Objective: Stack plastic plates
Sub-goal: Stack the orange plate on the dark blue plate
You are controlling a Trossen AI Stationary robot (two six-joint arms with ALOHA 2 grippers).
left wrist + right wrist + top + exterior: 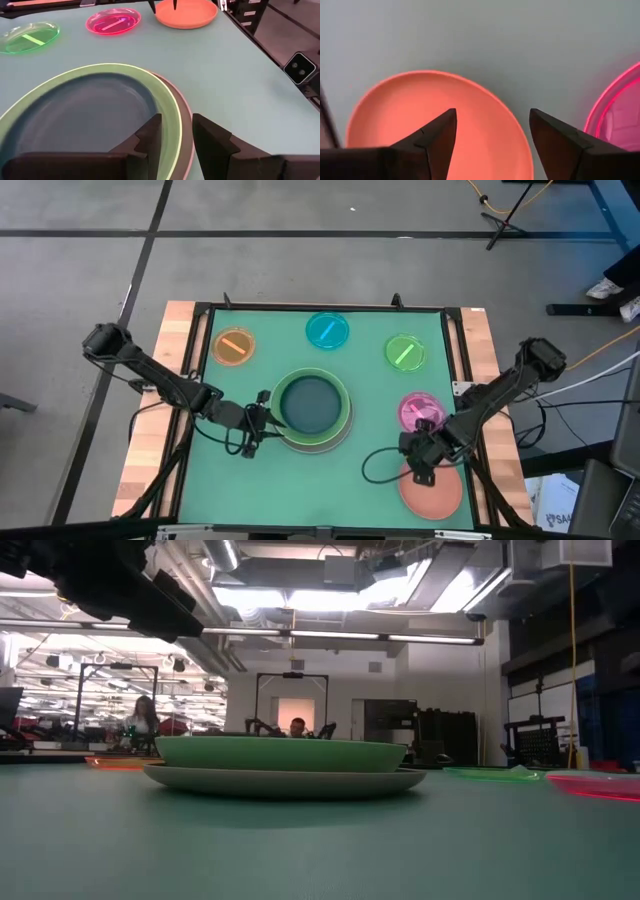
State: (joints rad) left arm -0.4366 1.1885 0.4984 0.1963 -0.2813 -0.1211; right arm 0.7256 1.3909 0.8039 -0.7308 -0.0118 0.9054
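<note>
A stack sits mid-table: the grey-white plate (pixel 340 438) at the bottom, the light green plate (pixel 343 395) on it, and the dark green plate (pixel 310 402) lying inside that. My left gripper (pixel 262 420) is open at the stack's left rim. In its wrist view, one finger is over the light green plate (pixel 172 115) and the other is outside the grey-white rim (pixel 188 125). My right gripper (pixel 425 460) hangs open, pointing down over the far edge of the salmon plate (pixel 445 110), which lies flat near the right near corner. My left gripper (pixel 176 135) has its fingers on either side of the two large plates' left rims, slanting down from the table's left. I cannot tell whether either finger touches a rim. Both plates lie flat on the stack.
Small translucent plates lie flat on the mat: orange (pixel 233 346) far left, cyan (pixel 327 330) far centre, lime (pixel 404 352) far right, and pink (pixel 420 410) just beyond my right gripper. The table frame rail (pixel 458 360) borders the mat. People show in the room behind.
</note>
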